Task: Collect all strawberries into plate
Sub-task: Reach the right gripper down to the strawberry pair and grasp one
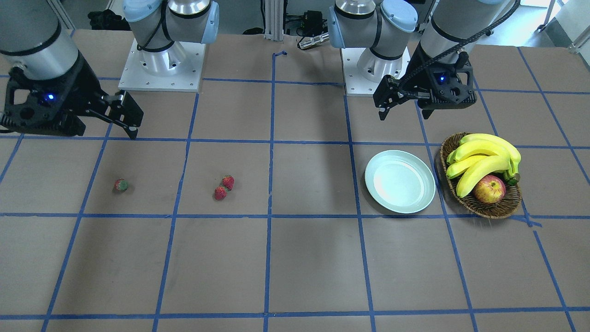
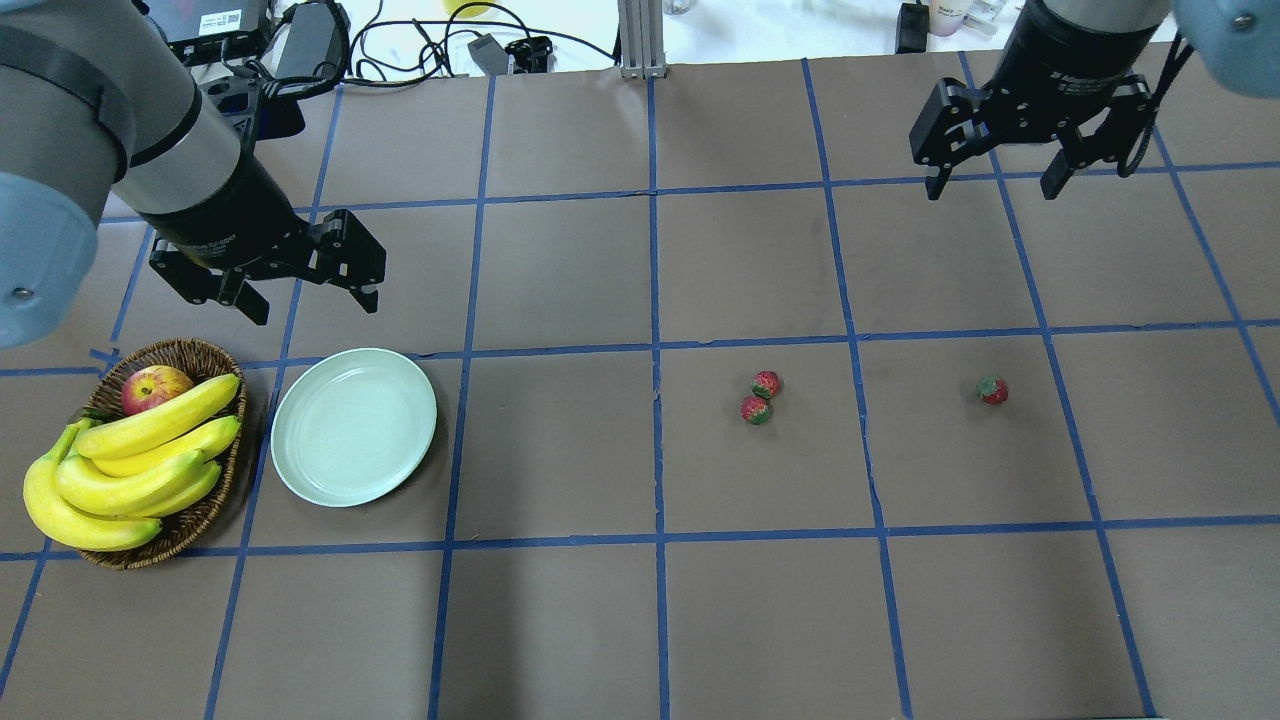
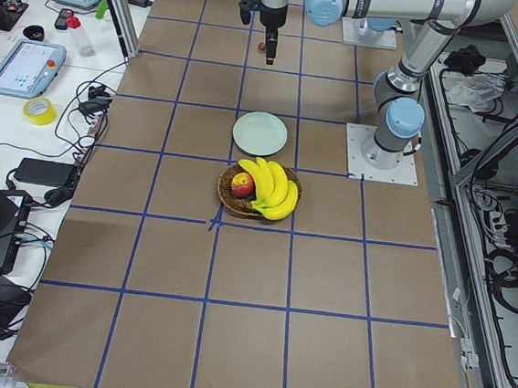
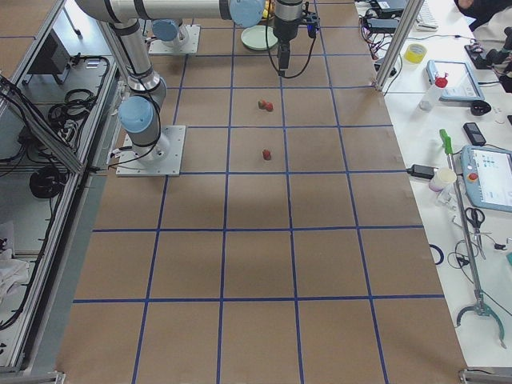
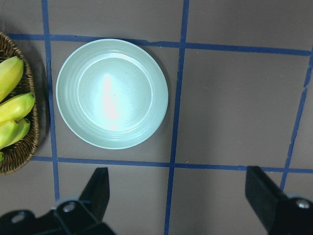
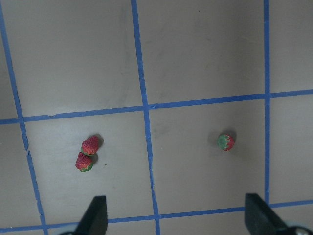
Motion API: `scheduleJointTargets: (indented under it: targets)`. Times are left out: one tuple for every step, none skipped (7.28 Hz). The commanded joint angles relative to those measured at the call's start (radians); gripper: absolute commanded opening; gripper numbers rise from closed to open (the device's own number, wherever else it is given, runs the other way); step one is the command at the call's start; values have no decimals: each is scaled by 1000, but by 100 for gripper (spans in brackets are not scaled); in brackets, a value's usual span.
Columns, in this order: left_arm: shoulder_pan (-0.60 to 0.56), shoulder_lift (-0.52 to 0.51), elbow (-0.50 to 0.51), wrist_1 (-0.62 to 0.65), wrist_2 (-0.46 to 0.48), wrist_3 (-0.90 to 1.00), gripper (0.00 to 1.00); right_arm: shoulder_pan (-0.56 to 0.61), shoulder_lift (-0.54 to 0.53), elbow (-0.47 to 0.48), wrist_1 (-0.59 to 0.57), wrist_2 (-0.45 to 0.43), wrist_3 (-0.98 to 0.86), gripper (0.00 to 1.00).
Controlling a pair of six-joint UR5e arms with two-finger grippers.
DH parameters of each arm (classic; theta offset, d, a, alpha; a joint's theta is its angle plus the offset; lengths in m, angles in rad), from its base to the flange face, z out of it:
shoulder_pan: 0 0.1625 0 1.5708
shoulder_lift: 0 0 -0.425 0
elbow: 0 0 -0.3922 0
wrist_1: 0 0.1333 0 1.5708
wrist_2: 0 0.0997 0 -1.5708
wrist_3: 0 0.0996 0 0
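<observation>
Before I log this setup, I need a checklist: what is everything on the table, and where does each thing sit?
Strawberries: 3, red with green tops; two side by side mid-table, one alone further to the robot's right.
Plate: 1, pale green, empty, on the robot's left, beside the basket.
Basket: 1, brown wicker, left of the plate.
Bananas: one bunch, yellow, in the basket.
Apple: 1, red-yellow, in the basket.
Left claw: open, empty, above the table just beyond the plate.
Right claw: open, empty, above the table beyond the lone strawberry.
</observation>
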Motion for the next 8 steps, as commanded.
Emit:
scheduleJointTargets:
  targets:
    - [-6,11,44,-45,5,-2,100,110,61,63,-113,1,165,100]
    - [-8,27,45,-50,2,-2,100,144,78,130,-195,-5,231,100]
    - [-8,27,33,-51,5,13,100,184,80,228,-338,-14,270,100]
    - [-8,24,32,-50,-4,1,100,231,85,329,-433,-16,361,100]
    - [-8,24,32,-50,7,1,100,252,97,395,-498,-42,373,100]
    - [-8,28,29,-56,4,2,100,258,133,439,-564,-60,373,100]
    - [-8,24,27,-59,4,2,100,288,156,471,-596,-53,399,100]
    - [-8,25,26,-60,2,2,100,304,167,483,-601,-50,438,100]
